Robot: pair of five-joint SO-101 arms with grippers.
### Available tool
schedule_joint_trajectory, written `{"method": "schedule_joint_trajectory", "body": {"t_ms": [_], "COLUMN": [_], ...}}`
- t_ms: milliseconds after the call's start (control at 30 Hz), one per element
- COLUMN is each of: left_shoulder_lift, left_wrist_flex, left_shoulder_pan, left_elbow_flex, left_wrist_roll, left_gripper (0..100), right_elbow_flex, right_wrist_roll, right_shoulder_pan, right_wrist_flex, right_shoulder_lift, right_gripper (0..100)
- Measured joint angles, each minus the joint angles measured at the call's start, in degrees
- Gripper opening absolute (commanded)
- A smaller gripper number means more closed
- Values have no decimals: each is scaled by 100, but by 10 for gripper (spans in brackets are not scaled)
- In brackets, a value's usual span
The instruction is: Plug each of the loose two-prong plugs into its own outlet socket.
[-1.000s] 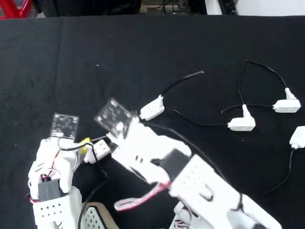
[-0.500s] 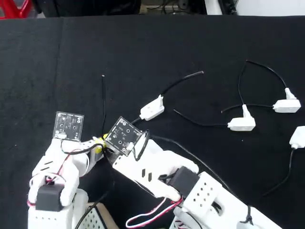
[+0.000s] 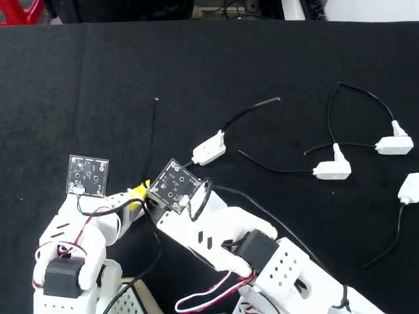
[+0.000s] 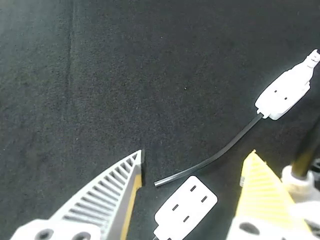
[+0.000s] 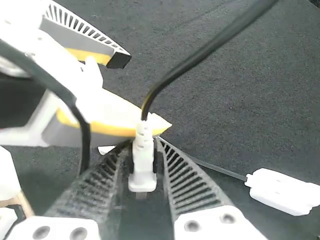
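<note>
Right end effector (image 5: 143,146) clamped on plug (image 5: 141,170); left end effector (image 4: 196,154) gaping, empty, over outlet socket (image 4: 186,206). I judge none mated yet; other plugs (image 3: 332,170) well apart from socket.

White plug (image 5: 141,167), black cord (image 5: 210,46)

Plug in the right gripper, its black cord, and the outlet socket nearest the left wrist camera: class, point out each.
plug (image 5: 142,167): right wrist view, on its white body.
black cord (image 5: 212,46): right wrist view, on the stretch above the plug.
outlet socket (image 4: 186,206): left wrist view, on its slotted face.
</note>
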Motion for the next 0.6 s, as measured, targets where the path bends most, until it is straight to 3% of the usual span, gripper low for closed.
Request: {"method": "schedule_joint_trajectory", "body": {"t_ms": [300,600], "left_shoulder_lift": [-26,-26], "left_wrist_flex": [132,202], "left_shoulder_pan": [141,18], "left_elbow_flex": [-686,-738], "left_wrist_roll": [607,651], "left_gripper": [317,317], "right_elbow_flex": [62,114], "right_wrist_roll": [-18,-18], "right_shoulder_pan": [-26,-26], "right_wrist_flex": [-26,-26], "right_shoulder_lift": [97,97], "right_gripper": [12,12]}}
